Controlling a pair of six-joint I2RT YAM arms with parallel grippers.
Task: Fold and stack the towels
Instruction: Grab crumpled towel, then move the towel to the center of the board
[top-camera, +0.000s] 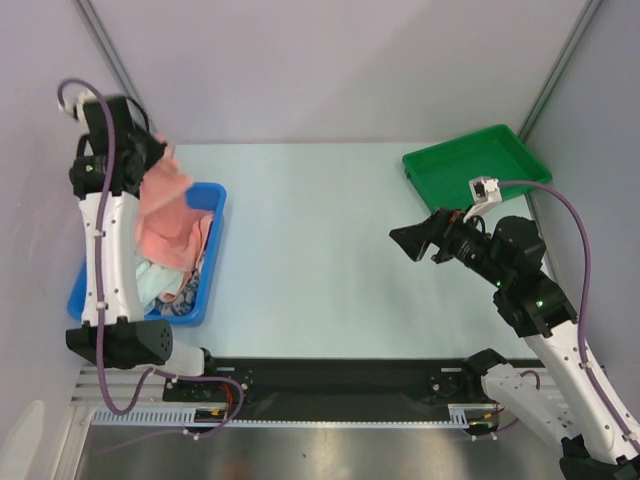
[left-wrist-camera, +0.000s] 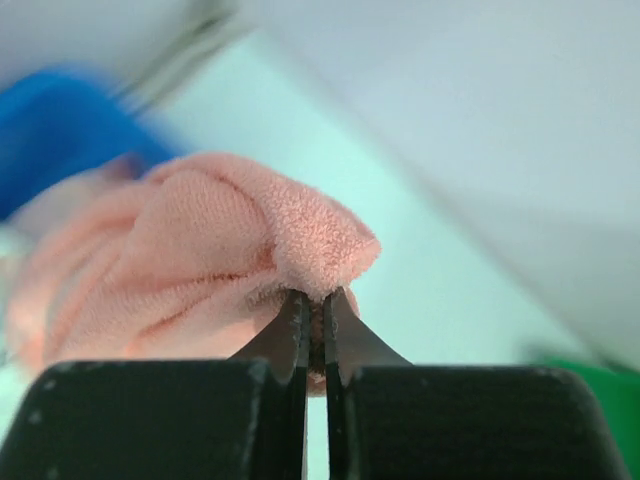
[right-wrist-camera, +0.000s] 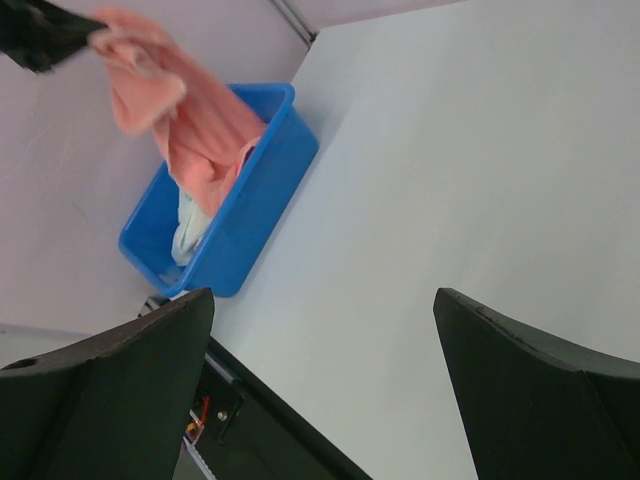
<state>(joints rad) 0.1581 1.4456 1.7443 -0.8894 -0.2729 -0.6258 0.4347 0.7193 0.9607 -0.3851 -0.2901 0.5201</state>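
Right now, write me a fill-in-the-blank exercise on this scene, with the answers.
The left jaws are shut on a ____ towel.
That towel hangs over the ____ bin.
The right jaws stand ____, holding nothing.
The green tray sits on the robot's ____ side.
Missing words: pink, blue, open, right.

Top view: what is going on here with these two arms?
The left gripper is shut on a salmon-pink towel and holds it up above the blue bin, where other towels lie. The right gripper is open, holds nothing, and hangs over the table near the green tray.
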